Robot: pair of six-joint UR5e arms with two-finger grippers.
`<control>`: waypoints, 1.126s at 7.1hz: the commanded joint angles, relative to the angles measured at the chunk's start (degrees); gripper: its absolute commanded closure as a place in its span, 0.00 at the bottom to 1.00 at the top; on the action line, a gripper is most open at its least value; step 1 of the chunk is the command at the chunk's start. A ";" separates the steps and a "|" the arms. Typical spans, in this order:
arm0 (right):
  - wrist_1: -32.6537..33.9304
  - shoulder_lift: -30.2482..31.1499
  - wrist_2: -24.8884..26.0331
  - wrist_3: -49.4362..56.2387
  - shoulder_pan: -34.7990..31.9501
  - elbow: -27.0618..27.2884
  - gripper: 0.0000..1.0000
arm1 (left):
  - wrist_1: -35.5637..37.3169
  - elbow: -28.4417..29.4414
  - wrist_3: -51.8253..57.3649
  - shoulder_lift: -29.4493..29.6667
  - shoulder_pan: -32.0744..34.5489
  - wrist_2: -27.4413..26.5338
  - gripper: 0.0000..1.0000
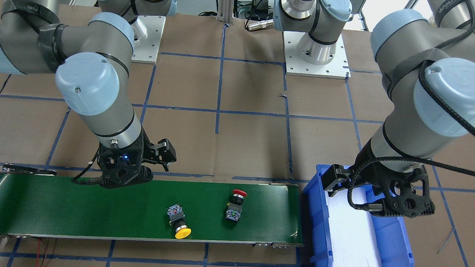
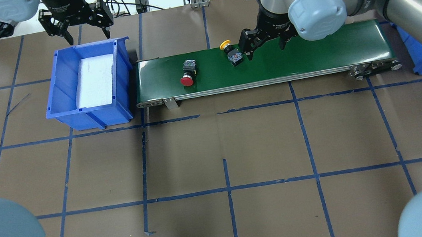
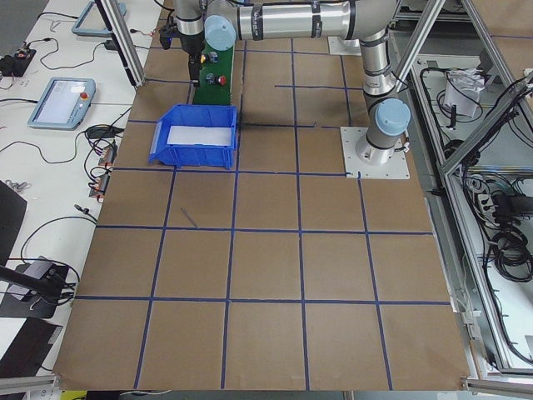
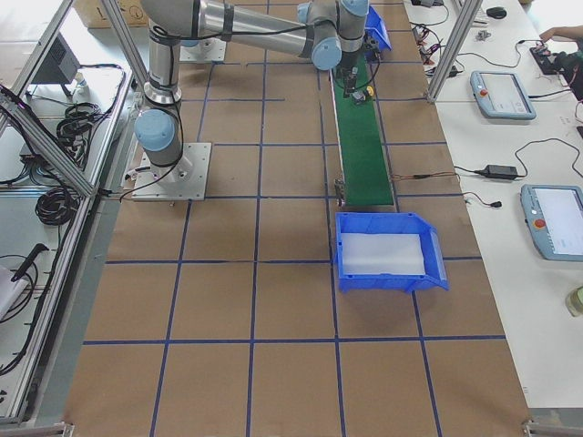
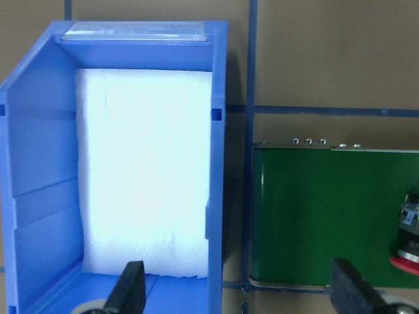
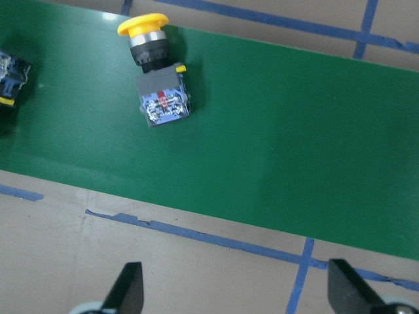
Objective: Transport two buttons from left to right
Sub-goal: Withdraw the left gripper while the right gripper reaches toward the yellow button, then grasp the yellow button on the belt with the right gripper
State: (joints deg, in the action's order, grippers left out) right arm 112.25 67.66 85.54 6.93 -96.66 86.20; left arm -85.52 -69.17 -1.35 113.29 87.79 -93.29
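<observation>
Green belt [image 2: 308, 58] carries both buttons, lying on their sides: the red button [image 2: 188, 73] nearer the blue bin [image 2: 61, 86], the yellow button [image 2: 230, 51] mid-belt (cap at the belt's far edge). My right gripper [image 2: 264, 45] hovers just beside the yellow one, jaws spread wide and empty. The left gripper [image 2: 88, 33] hangs over the bin's far end, jaws likewise apart.

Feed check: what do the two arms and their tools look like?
Both arms, left arm and right arm, are silver-grey tubes with pale blue joint caps and black straps. A braided black cable loops along the left one. The left tool and right tool are black, skeletal, two-fingered; a small blue light glows on the right one's mount.
</observation>
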 commanded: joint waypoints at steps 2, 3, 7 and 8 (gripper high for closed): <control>7.09 -5.95 0.77 -0.08 -1.25 -2.96 0.02 | -6.86 0.17 0.12 -3.51 -0.60 -0.31 0.00; 7.63 -7.09 0.86 -0.08 -1.34 -3.41 0.02 | -6.85 0.26 0.21 -3.78 -0.60 -0.31 0.00; 12.28 -10.09 0.68 0.01 -1.25 -3.85 0.03 | -6.85 0.18 0.21 -3.69 -0.60 0.47 0.00; 12.20 -10.62 0.60 0.01 -1.25 -4.37 0.03 | -6.77 0.18 0.21 -3.52 -0.60 0.48 0.00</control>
State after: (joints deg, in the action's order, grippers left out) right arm 123.99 57.82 86.23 6.94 -97.95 82.35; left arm -92.40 -68.96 -1.14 109.60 87.19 -93.07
